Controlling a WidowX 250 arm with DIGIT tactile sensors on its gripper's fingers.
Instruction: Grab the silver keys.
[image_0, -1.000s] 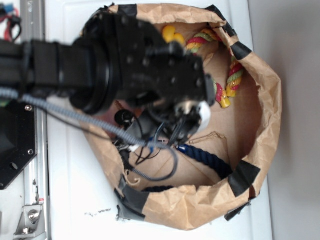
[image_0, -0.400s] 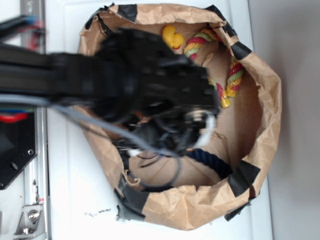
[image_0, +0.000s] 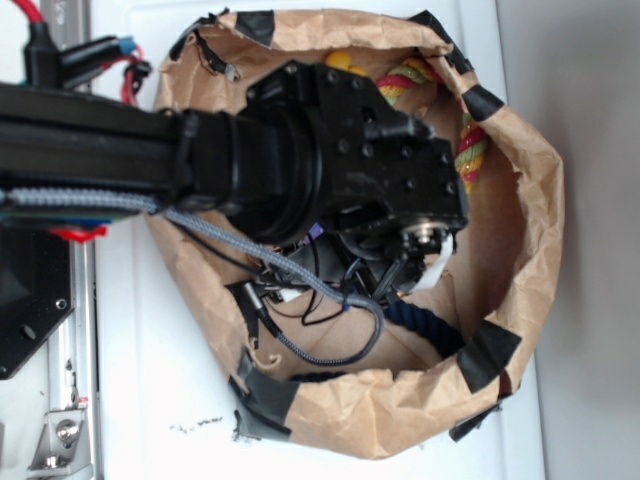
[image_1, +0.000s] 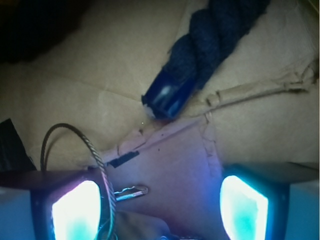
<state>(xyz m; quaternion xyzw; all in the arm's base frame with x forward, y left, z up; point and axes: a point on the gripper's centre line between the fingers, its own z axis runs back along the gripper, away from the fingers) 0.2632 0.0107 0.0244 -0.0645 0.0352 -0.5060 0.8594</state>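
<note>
1. Pincer (image_1: 157, 212): jaws stand apart, nothing between them. In the wrist view the two lit pads (image_1: 75, 212) sit at the lower corners with bare cardboard showing through the gap. Judged to be opened wide so it can come down over a flat, spread-out bunch.

2. Silver keys (image_1: 127, 192): only a little shows. One key tip with a thin wire ring lies on the floor just inside the left-hand pad, low in the wrist view; the rest of the bunch is hidden under the finger and the frame edge. Not gripped. In the exterior view the arm covers them completely.

3. Dark blue rope (image_1: 210, 45): lies ahead of the pincer, well beyond the open jaws, its glossy capped end pointing back toward the gap. Apart from the keys and clear of both pads, so unlikely to be caught in a closing grip.

4. Paper bag (image_0: 520, 190): brown, rim rolled down and patched with black tape, acting as a walled bin round the pincer. The arm reaches in from above, which likely explains the steep downward pose.

5. Red-yellow-green rope toy (image_0: 470, 150): against the bag wall, to the far side of the pincer, well apart.

6. Judgement: the keys sit off-centre toward one pad; a small sideways shift seems needed before closing.
</note>
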